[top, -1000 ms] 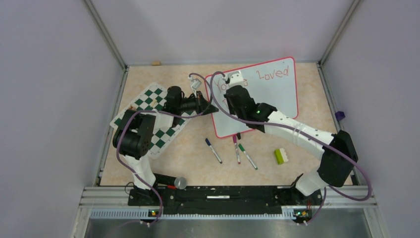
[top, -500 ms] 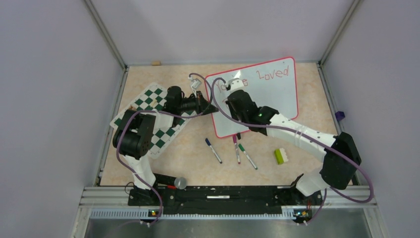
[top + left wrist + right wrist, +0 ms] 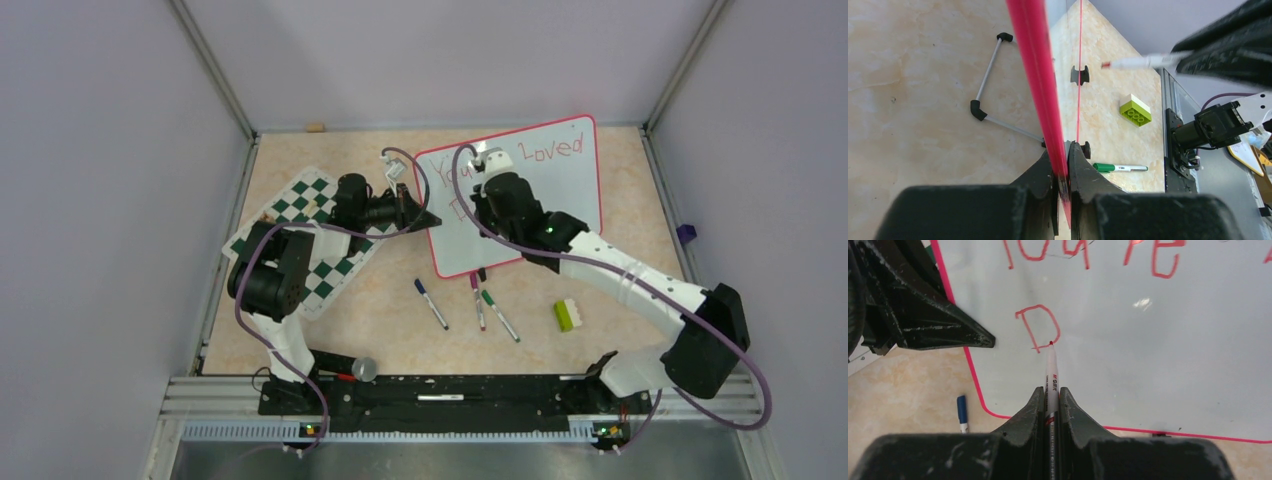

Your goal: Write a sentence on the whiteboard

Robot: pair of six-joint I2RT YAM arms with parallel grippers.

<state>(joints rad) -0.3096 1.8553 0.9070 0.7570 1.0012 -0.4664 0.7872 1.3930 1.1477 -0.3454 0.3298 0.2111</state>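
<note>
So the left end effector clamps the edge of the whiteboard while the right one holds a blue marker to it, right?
Not blue: the right wrist view shows a red-tipped marker in the right end effector. The left end effector does clamp the edge of the whiteboard.

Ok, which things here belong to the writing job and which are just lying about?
In use: whiteboard; red marker; right gripper holding it; left gripper clamping the board's frame.
Lying about: chess mat; blue marker; purple marker; green marker; lime brick.
</note>
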